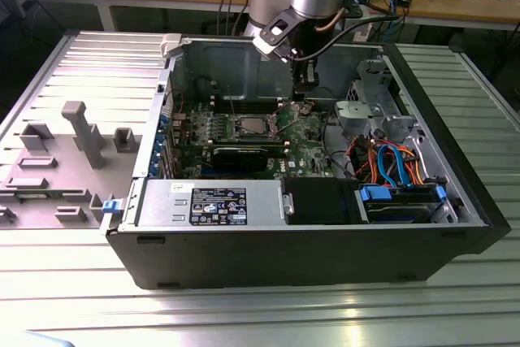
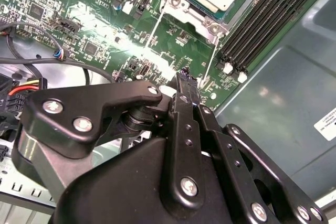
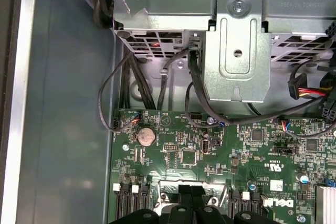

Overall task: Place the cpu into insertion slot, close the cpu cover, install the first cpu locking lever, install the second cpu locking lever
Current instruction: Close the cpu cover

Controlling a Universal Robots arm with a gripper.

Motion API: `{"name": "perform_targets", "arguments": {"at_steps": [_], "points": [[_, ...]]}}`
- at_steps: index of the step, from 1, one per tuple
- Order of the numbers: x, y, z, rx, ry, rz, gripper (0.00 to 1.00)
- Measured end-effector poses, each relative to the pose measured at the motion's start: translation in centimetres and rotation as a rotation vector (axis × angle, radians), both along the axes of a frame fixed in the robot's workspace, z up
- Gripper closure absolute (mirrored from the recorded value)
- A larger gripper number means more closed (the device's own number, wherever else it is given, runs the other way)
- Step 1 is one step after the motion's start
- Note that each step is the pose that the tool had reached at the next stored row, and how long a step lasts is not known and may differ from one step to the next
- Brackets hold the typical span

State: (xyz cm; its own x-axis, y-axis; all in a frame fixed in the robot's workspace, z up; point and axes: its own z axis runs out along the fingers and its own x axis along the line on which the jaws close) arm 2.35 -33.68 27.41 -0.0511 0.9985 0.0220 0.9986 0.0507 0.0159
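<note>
Inside the open computer case [image 1: 325,258], exterior view: the arm reaches down from above and the pincer [image 1: 303,101] hangs low over the green board [image 1: 307,150]. The cpu [image 1: 248,127] lies to the exterior view's left of the pincer, near but apart. It sits flat in the insertion slot [image 1: 262,124]. A long black graphics card [image 1: 244,154] lies nearer the camera than the pincer. The case rests on a ribbed metal worktop [image 1: 244,314].

Second wrist view: the pincer is closed, fingertips together, and nothing shows between them. Beyond the tip, the chip's silvery top shows through the cpu cover [image 2: 206,19], which looks lowered around it, though I am not certain. Two thin wire locking levers run from the socket toward the pincer, the far lever [image 2: 156,22] and the near lever [image 2: 211,61]. The near lever's free end lies just beside the tip; whether they touch cannot be told. Both look unlatched.

First wrist view: ahead of the pincer lie a coin cell [image 3: 146,137], black cables [image 3: 191,93] and a grey drive cage [image 3: 236,51].

Handling, as a judgement:
- **cpu:** light, stiff and fragile underneath. Hold it by the edges only.
- **cpu cover:** thin, springy sheet. Press on the frame, not the chip.
- **Levers:** slim, slippery spring wire that is likely to spring back. Push close to the free end.
</note>
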Motion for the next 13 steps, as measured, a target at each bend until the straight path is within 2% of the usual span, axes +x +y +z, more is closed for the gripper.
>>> {"name": "perform_targets", "arguments": {"at_steps": [13], "points": [[0.61, 0.0, -0.01, 0.0, 0.0, 0.0, 0.89]]}}
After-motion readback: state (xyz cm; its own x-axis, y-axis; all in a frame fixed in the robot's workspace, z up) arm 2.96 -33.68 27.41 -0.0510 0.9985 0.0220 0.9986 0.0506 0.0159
